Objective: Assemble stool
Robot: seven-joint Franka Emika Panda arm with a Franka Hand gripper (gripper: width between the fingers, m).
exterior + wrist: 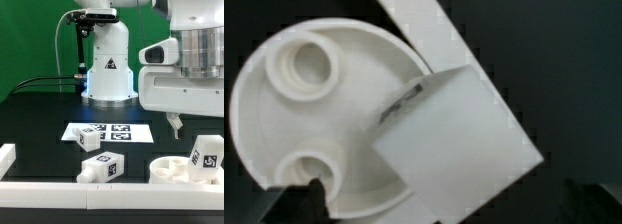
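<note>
At the exterior view's left a rail (8, 155) edges the table (40, 115). Two legs lie on their sides: one (88, 140) just beside the marker board (108, 131), one (101, 167) nearer the front rail (60, 190), long axis across the view. Bare table separates them from the seat (170, 168), which lies flat at the right. A third leg (207, 154) stands upright on it. Both views show the seat's round sockets (304, 65). The gripper (177, 126) hangs above, touching nothing — its jaws are apart.
</note>
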